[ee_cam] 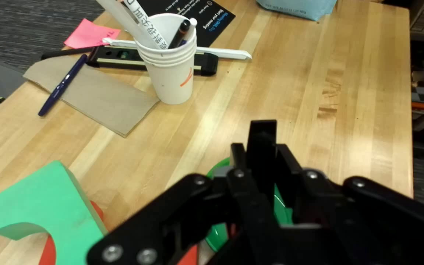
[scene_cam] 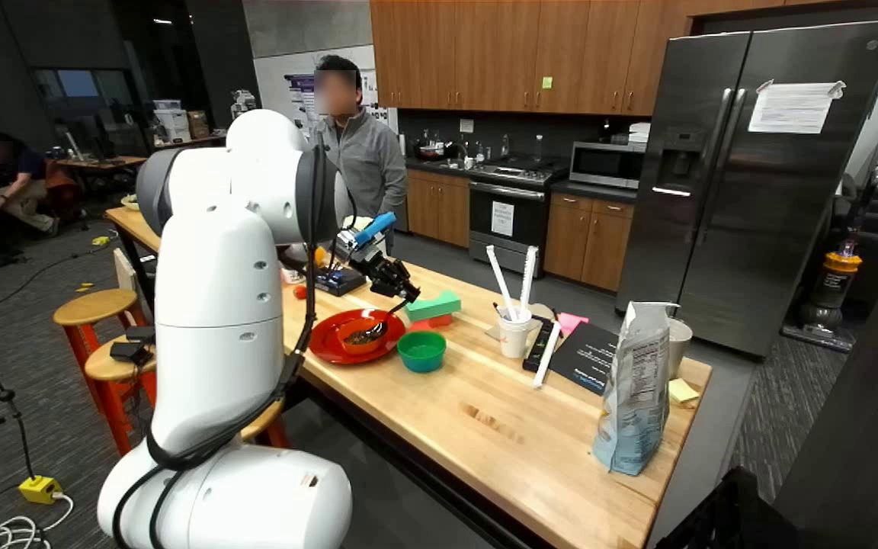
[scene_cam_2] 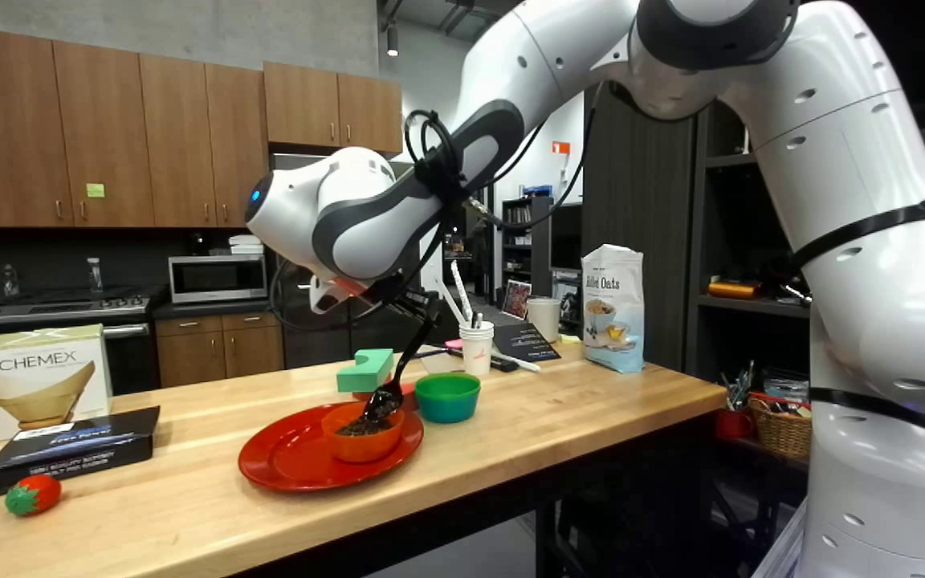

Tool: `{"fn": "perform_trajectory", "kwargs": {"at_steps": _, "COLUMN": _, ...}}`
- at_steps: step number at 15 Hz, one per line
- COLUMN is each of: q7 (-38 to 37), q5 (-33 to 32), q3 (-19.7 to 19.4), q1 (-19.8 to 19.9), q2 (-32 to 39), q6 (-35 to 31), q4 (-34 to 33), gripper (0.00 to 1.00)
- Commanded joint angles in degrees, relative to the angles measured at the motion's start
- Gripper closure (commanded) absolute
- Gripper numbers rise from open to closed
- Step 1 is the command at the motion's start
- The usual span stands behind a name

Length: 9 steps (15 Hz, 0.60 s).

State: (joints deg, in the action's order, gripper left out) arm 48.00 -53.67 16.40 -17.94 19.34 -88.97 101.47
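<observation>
Clearly, in an exterior view, the gripper (scene_cam_2: pixel 433 305) has its fingers pinched narrow on one black spoon (scene_cam_2: pixel 385 400). The spoon's long axis slants steeply down from the fingertips, handle uppermost, its scooping end in an orange bowl (scene_cam_2: pixel 362 449) of dark bits (scene_cam_2: pixel 356 427). Below the fingers, that bowl sits on one red plate (scene_cam_2: pixel 282 453); just beside it stands a green bowl (scene_cam_2: pixel 448 401), making two bowls. One green block (scene_cam_2: pixel 366 372) lies lower than the fingers, next to the handle.

Also in an exterior view, the green block rests on a red block (scene_cam: pixel 439 320) near the fingertips, so two blocks crowd that side. Farther from the fingers stand a paper cup stack (scene_cam: pixel 514 339) with two white sticks (scene_cam: pixel 528 282) and one bag (scene_cam: pixel 629 404).

In the wrist view, the fingers hide part of the green bowl; the spoon cannot be made out for certain. Beyond the fingertips are the cup stack, also holding two pens (ee_cam: pixel 179 34), one black level (ee_cam: pixel 118 58), and brown paper (ee_cam: pixel 101 99) with one blue pen (ee_cam: pixel 63 85) across it.
</observation>
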Motion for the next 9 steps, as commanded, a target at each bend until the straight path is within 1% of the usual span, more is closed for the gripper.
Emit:
{"fn": "perform_trajectory", "kwargs": {"at_steps": 1, "q7": 4.6, "q5": -3.2, "q3": -0.1, "q1": -1.2, "q2": 3.4, "q6": 3.8, "q4": -5.5, "gripper": 0.94}}
{"fn": "perform_trajectory", "kwargs": {"at_steps": 9, "q7": 12.7, "q5": -9.9, "q3": -0.4, "q1": -5.0, "q2": 10.0, "q6": 9.6, "q4": -15.0, "gripper": 0.94}}
